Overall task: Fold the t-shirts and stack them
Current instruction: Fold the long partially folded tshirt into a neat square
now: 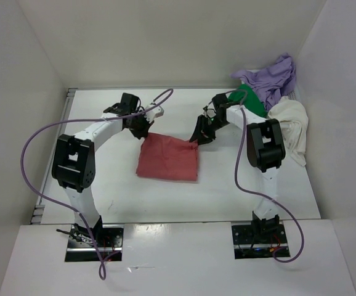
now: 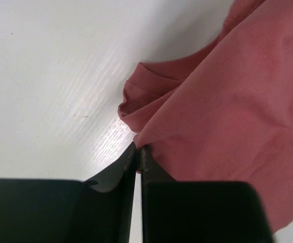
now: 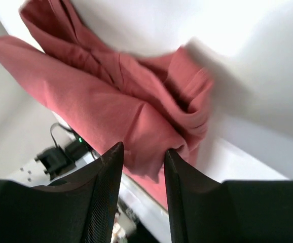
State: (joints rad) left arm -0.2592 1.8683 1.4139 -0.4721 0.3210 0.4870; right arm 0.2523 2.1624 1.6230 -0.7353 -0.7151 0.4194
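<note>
Black fingers of the right gripper (image 3: 142,150) are seen spread apart at the far-right corner of the red shirt (image 1: 167,159), which lies folded mid-table. The left gripper (image 2: 138,150) is pinched on its far-left corner. That corner is best released low, so the fold is not dragged open.

This is looking like a robotics lab test cell; plain white panels (image 1: 165,37) are boxing in a white counter (image 1: 227,191) at nine, twelve and three o'clock; a left arm (image 1: 73,163) and a right arm (image 1: 264,145) are sitting bolted on metal plates (image 1: 93,243) at six, trailing loose purple cables (image 1: 237,172).
</note>
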